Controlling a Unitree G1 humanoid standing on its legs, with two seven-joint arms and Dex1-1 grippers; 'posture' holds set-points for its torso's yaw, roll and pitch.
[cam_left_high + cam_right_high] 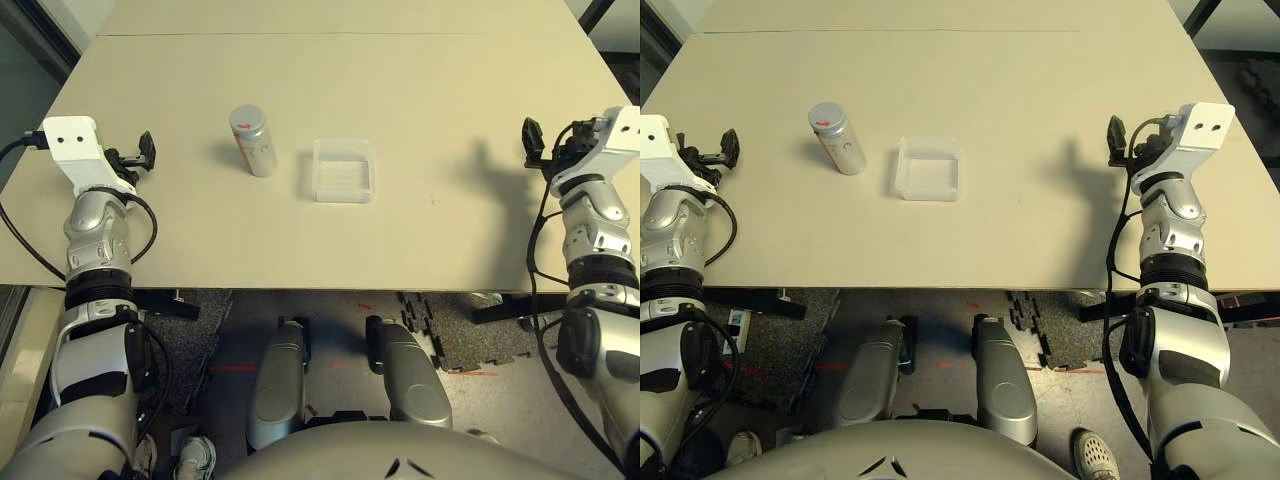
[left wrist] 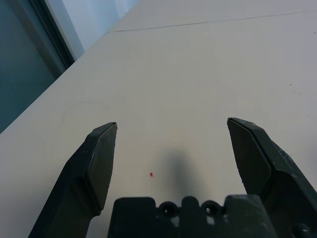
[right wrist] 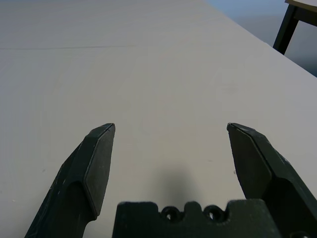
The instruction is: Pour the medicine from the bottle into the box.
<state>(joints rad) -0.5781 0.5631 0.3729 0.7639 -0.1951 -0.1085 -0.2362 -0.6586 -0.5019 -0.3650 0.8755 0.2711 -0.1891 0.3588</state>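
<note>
The silver-grey bottle (image 1: 254,141) with a red mark stands upright on the beige table (image 1: 420,240), left of centre. Just to its right lies the clear square box (image 1: 343,170), which looks bare inside; the pills are hidden. My left gripper (image 1: 147,150) hovers near the table's left edge, well left of the bottle, open with nothing between its fingers (image 2: 96,163). My right gripper (image 1: 532,140) is near the right edge, far from the box, also open and holding nothing, as its fingers (image 3: 94,163) show in the right wrist view.
A thin seam (image 1: 300,35) crosses the far part of the tabletop. Black floor mats (image 1: 440,340) and a table leg lie below the front edge. A dark window frame (image 2: 39,54) runs past the left side.
</note>
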